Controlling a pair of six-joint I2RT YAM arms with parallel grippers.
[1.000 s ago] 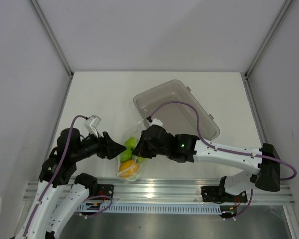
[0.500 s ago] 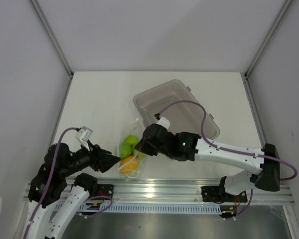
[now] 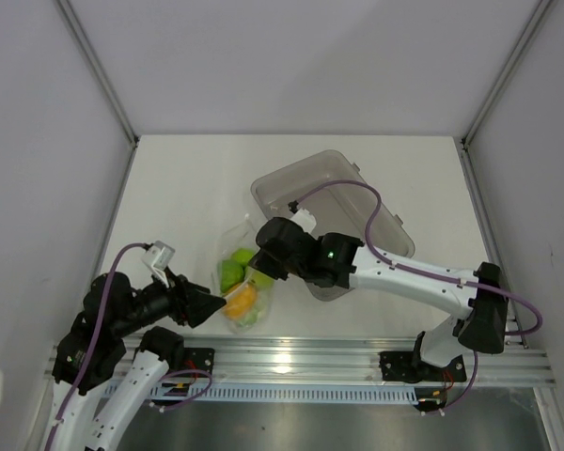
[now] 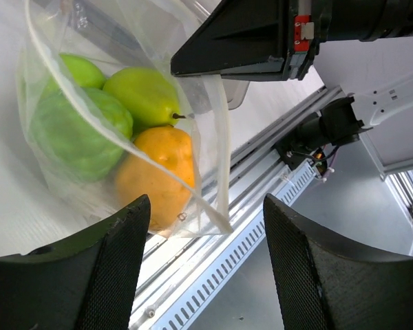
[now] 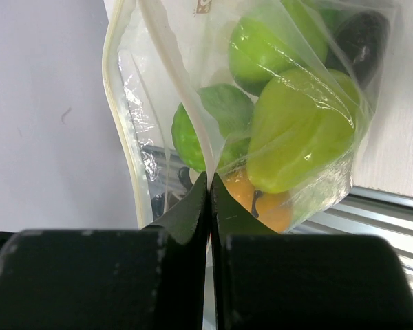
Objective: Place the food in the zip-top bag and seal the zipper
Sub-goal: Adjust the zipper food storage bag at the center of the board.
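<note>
Top external: the left gripper [image 3: 216, 302] has drawn back toward the near-left corner and now sits just beside the zip-top bag [image 3: 239, 246], where a second ago it was against the bag's left side. The right gripper [image 3: 259, 269] has carried the bag slightly away from the near edge. The bag hangs above the table [image 3: 169, 188], near the grey bin [image 3: 263, 188], with the food [image 3: 233, 274] inside it.

Left wrist: the left jaws stand apart and released, holding nothing. The bag's near corner lies ahead of them. An orange citrus [image 4: 155, 172] and green fruit [image 4: 141, 93] show through the film.

Right wrist: the right claw is clenched on one lip of the bag's mouth. The zipper [image 5: 119, 137] is not closed, as its two strips hang visibly apart.

Assessment: loading appears complete and sealing remains. With the left claw withdrawn, the bag hangs from one pinch alone. Pressing the strips together will likely call for a second hold on the mouth.
</note>
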